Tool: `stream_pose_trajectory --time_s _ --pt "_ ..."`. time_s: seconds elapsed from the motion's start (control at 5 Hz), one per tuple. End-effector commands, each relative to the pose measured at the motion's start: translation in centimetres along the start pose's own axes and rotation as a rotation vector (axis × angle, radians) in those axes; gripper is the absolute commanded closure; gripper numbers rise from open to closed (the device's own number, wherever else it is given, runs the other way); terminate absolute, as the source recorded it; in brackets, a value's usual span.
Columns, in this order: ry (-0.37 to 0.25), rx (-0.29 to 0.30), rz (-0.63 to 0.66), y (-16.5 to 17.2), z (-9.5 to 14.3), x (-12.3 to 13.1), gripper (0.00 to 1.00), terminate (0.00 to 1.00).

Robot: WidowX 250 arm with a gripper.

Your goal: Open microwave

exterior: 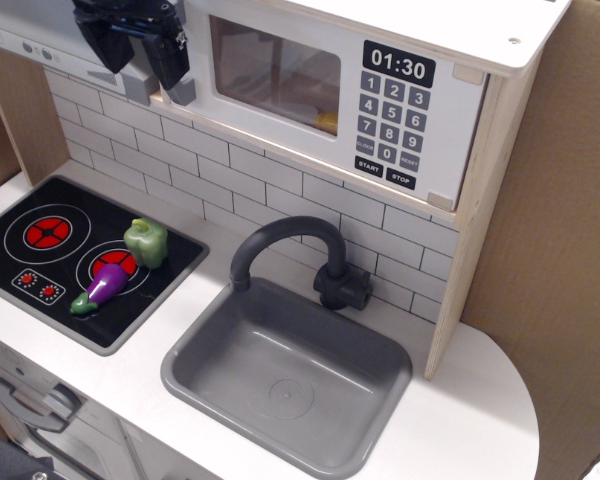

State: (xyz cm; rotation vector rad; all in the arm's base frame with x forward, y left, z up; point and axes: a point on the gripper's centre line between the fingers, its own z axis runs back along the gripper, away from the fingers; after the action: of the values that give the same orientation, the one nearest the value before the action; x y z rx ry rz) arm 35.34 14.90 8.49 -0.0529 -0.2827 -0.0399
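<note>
- The microwave [350, 90] sat above the back edge of the worktop [460, 420], over the sink, with its white door shut flat against the pale wood box.
- Its clock read 01:30 above the black keypad [390, 125] on the right side of the front.
- A small yellow item showed dimly through the door window; what it was could not be made out.
- The gripper [135, 45] hung at the door's left edge, above the back left part of the worktop, right where the grey handle [180, 92] ran.
- Its black fingers [168, 58] pointed down, one on either side of a grey part, and covered most of the handle, so only the handle's lower end showed below them.
- The fingers looked partly spread, but whether they gripped the handle or merely stood in front of it I cannot tell.
- The grey hood [40, 30] lay just left of the microwave, partly behind the gripper.
- The hob [40, 260] lay toward the left edge of the worktop, with a green pepper [146, 242] and a purple aubergine [102, 290] on its right-hand burner, near each other.
- The grey sink [280, 375] sat mid-worktop near the front edge, and the dark tap [290, 250] curved over it from the back.
</note>
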Motion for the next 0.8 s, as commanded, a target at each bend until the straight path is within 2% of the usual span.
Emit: stream_pose_trajectory --time_s 0.0,0.2,0.6 --pt "-0.099 0.046 0.011 0.34 1.18 3.25 0.0 0.0" --pt "-0.119 0.058 0.01 0.24 0.69 3.3 1.0 0.0" --pt "-0.157 0.068 -0.016 0.01 0.73 2.84 1.0 0.0"
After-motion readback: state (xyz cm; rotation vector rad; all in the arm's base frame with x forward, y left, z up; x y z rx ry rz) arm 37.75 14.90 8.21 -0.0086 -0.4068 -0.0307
